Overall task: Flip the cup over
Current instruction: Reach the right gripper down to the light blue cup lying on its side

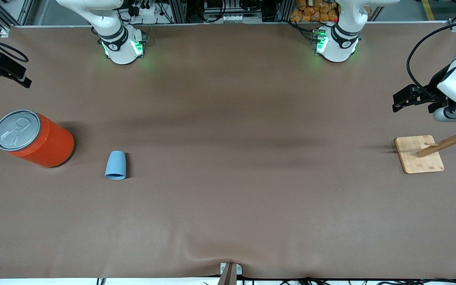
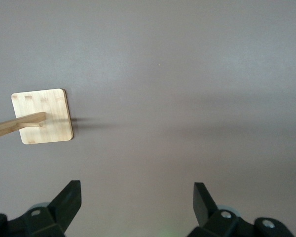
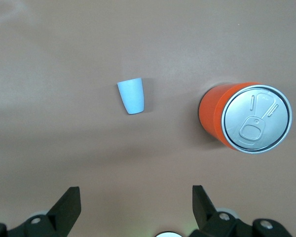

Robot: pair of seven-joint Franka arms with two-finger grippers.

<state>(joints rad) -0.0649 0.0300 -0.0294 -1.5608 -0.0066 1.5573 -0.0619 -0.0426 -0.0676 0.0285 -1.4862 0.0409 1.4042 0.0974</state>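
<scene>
The right gripper [image 3: 133, 207] is cut off at the table's edge in the front view; its wrist view shows its fingers spread wide, empty, high over the light-blue cup [image 1: 116, 165], which lies on its side beside the orange can [image 1: 34, 138] on the brown tabletop [image 1: 228, 198]. The left gripper [image 2: 137, 207], also wide open, hangs above the bamboo stand [image 1: 420, 154] near the left arm's end.

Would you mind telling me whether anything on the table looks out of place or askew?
Only the cup: it lies on its side near the can. The can and wooden stand are upright, nothing spilled.
</scene>
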